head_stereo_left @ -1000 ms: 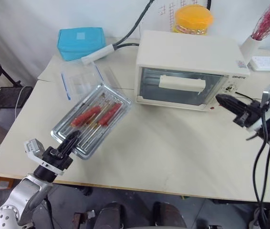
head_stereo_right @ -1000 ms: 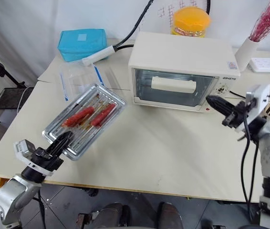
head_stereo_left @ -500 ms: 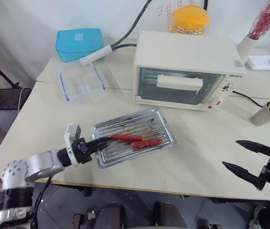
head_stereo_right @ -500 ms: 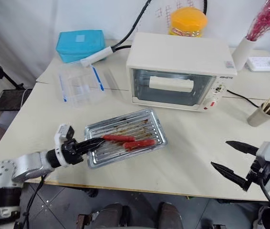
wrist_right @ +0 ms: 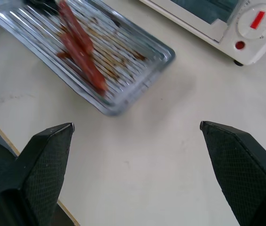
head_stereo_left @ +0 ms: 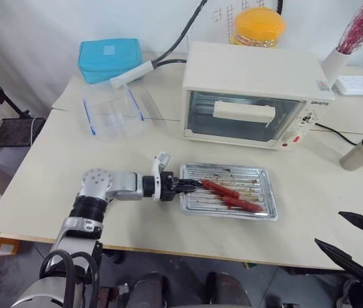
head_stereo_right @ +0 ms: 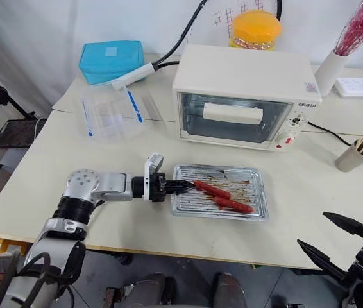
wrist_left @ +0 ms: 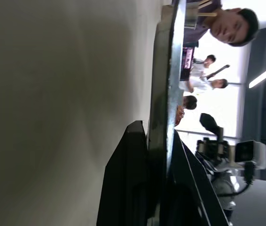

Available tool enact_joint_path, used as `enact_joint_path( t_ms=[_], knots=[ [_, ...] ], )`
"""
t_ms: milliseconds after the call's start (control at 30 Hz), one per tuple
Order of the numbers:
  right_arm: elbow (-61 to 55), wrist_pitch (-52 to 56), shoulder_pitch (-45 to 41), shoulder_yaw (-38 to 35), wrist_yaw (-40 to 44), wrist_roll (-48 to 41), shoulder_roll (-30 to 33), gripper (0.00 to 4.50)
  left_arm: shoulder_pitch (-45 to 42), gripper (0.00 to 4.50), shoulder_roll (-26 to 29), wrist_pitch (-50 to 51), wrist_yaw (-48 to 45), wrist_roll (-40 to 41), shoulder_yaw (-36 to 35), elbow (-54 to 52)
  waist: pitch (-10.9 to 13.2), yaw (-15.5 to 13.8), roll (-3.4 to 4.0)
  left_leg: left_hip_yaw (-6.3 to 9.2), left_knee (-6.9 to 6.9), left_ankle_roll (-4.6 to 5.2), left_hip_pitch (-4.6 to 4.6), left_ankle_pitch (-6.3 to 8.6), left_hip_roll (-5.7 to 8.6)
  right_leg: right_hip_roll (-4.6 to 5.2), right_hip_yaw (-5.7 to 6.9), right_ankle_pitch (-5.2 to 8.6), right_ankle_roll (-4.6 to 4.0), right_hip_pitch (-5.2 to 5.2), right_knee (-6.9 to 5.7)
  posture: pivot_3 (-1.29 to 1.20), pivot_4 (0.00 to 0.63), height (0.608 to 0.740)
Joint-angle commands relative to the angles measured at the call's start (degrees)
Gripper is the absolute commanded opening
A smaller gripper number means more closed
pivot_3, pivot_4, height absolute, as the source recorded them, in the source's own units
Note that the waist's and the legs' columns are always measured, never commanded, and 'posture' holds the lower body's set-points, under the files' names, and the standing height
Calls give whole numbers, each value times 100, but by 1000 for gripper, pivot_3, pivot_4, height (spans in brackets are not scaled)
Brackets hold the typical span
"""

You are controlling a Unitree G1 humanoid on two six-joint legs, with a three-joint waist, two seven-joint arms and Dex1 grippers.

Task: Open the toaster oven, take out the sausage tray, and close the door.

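The sausage tray (head_stereo_left: 253, 187), silvery and ribbed with thin red sausages (head_stereo_left: 230, 195) on it, lies level on or just above the table in front of the toaster oven (head_stereo_left: 252, 70). My left gripper (head_stereo_left: 185, 187) is shut on the tray's left rim; in the left wrist view its fingers (wrist_left: 133, 188) clamp the metal edge (wrist_left: 163, 94). The oven's glass door (head_stereo_left: 284, 119) is closed, its cream bar handle (head_stereo_left: 244, 113) across the front. My right gripper (head_stereo_left: 351, 239) hangs open and empty off the table's front right corner, and its wrist view looks down at the tray (wrist_right: 137, 70).
A clear plastic container with blue clips (head_stereo_left: 113, 113) and a blue box (head_stereo_left: 109, 58) stand at the back left. Behind the oven is an orange-lidded jar (head_stereo_left: 258, 25). A cup of sticks (head_stereo_left: 360, 154), a power strip (head_stereo_left: 354, 85) and a cable lie at the right.
My left arm has swung the tray from the table's left side to the right, to in front of the oven. The right gripper has drawn back from the oven's right side and opened.
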State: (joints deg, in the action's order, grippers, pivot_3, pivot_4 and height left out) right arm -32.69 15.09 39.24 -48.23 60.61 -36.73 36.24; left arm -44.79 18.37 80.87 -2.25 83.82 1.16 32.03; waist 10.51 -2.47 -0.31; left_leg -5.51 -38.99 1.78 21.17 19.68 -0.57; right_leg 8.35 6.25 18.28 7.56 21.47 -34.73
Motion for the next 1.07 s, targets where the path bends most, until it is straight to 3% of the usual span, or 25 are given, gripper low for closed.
enact_joint_path(
  t_ms=[33,233,367,467,567,667,867,1067],
  knots=[
    [-197,-33,68,-226,-80,-167,-3,4498,-74,303,-173,54,-351,-752,66,71,-6,-55,10,0,0,-1,-1,0,0,1,-2,-1,2,0,1,0,150,740],
    [-179,-13,-84,13,-158,-135,91,4500,-47,2147,23,226,-969,-1393,-222,-445,-5,-47,9,0,3,-6,4,3,2,5,-3,-2,4,5,-3,0,150,740],
    [-78,11,-295,190,-166,-96,191,4500,370,3417,752,128,-1860,-1902,-20,-1322,-5,75,9,-3,12,-7,5,3,-10,-8,-1,-2,3,10,-13,0,150,740],
    [77,-20,-486,384,-66,-43,338,4500,1140,4345,1769,-1133,-3378,-2730,410,-2468,-8,155,15,-6,17,-13,-1,3,-18,-18,-5,1,-1,10,-11,0,150,740],
    [226,-40,-699,553,-7,-12,473,4500,1824,4456,2321,-2832,-4681,-3498,365,-3053,-8,182,17,-15,22,-20,-10,4,-25,-23,-13,4,-8,10,-3,0,150,740],
    [411,-28,-1057,792,70,-40,629,4500,2763,4456,3247,-4709,-6042,-4560,414,-3825,-2,199,15,-19,24,-38,-3,13,-28,-12,-17,10,-18,24,11,0,150,740],
    [741,-197,-1722,1318,348,123,915,4500,3441,4456,3142,-7936,-6929,-5666,-238,-2870,3,90,34,1,30,-46,10,26,-25,41,-24,11,-26,23,26,0,150,740],
    [1200,-616,-2137,1605,645,442,1043,4500,3261,4456,2833,-8392,-6797,-5646,-688,-2622,3,92,33,1,34,3,12,18,-22,13,18,10,-24,18,0,0,150,740]
  ],
)
